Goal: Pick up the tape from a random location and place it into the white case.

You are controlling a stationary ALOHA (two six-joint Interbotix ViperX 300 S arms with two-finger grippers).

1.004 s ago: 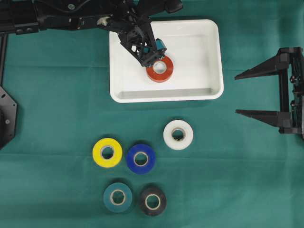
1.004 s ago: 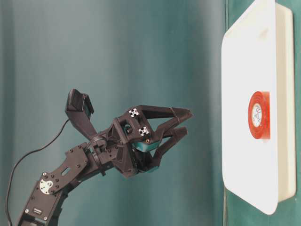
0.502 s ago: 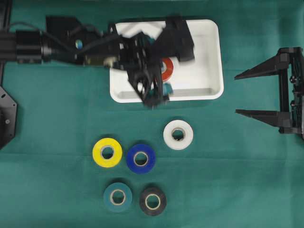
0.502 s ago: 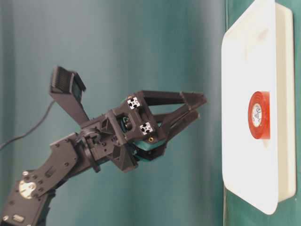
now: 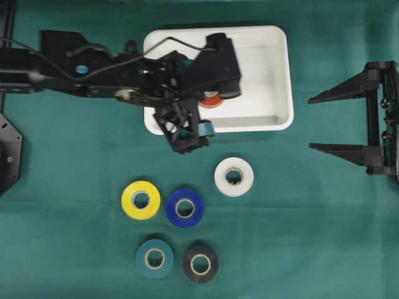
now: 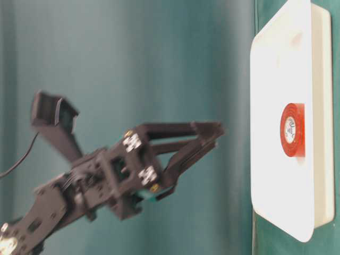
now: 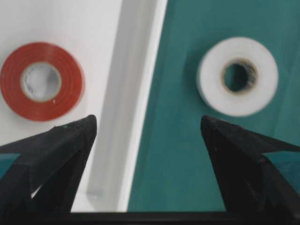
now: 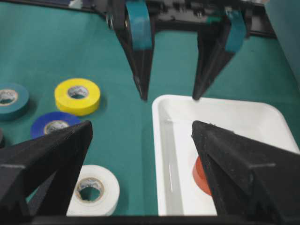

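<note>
The left gripper (image 5: 187,138) has its jaws spread wide with nothing between them, hanging above the near rim of the white case (image 5: 274,68), one tip over the case and the other over the green desk (image 5: 299,218) outside it. Inside the white case lies the red tape (image 7: 41,81), flat on the floor and toward the near wall; from overhead the left arm covers most of it. The right gripper (image 5: 321,123) sits well to the right of the white case, its jaws also fully apart and empty. Just outside the near rim of the white case rests the white tape (image 5: 234,177). Farther from the case, the yellow tape (image 5: 141,200) and the blue tape (image 5: 185,207) lie side by side, and beyond them, farthest from the case, sit the teal tape (image 5: 154,258) and the black tape (image 5: 201,264), also next to each other.
</note>
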